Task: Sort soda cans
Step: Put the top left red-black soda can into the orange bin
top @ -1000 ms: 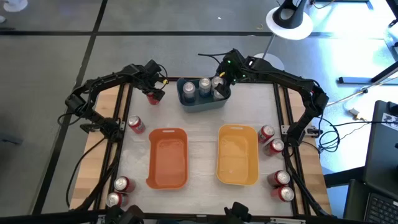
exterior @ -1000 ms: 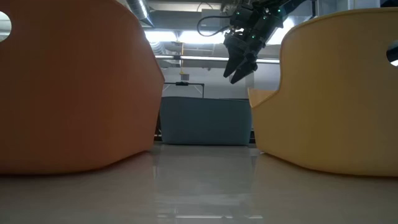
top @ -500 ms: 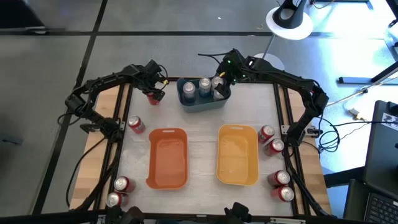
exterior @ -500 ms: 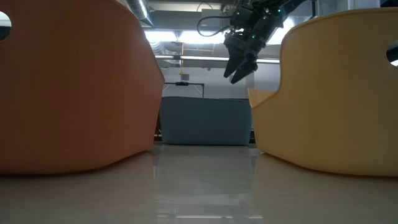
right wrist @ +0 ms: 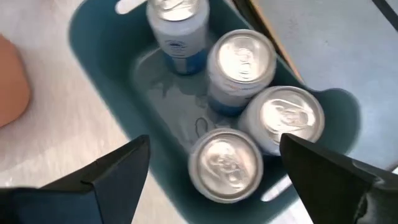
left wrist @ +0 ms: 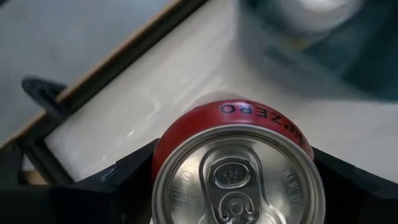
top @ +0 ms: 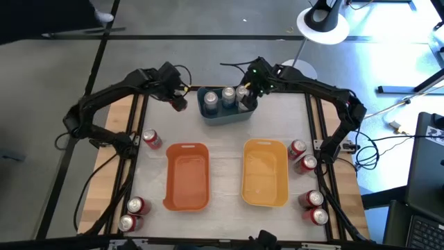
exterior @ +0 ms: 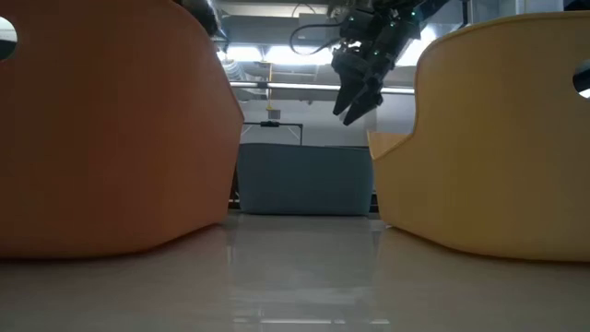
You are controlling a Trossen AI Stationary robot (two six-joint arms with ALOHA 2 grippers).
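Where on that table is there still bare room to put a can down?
Bare white tabletop runs between the empty orange plastic bin and the empty yellow plastic bin. The small blue-grey bin is crowded with four silver cans. Red cans line the right edge.

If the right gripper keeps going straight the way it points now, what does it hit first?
The right gripper, open, hangs over the blue bin and points down into it. It would probably first meet the silver can nearest between its fingers, though depth is hard to judge.
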